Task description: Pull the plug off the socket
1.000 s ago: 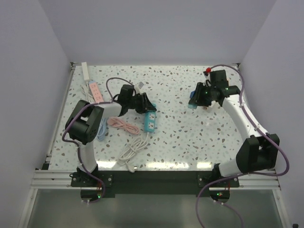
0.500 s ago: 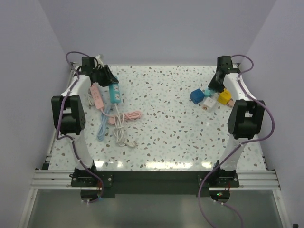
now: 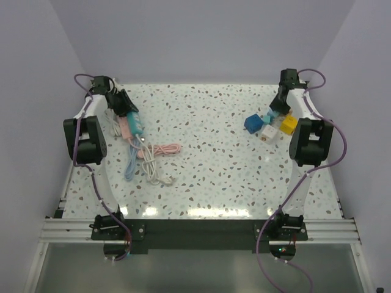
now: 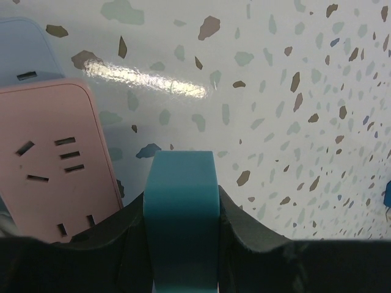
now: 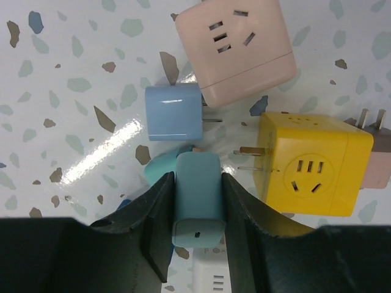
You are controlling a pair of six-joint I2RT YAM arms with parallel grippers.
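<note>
Right gripper [image 5: 197,196] pinches the teal plug [image 5: 197,227] beside a yellow cube [image 5: 311,165] at the bench's [image 3: 214,122] far right. Left gripper [image 4: 181,210] clamps the teal socket [image 4: 181,180] by a pink strip [image 4: 55,152], far left. They sit well apart, so the pull looks done — only setting down remains. No container shows.

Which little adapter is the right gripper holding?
The teal adapter, clamped in the right gripper; the pink cube, yellow cube and light-blue adapter lie free.
</note>
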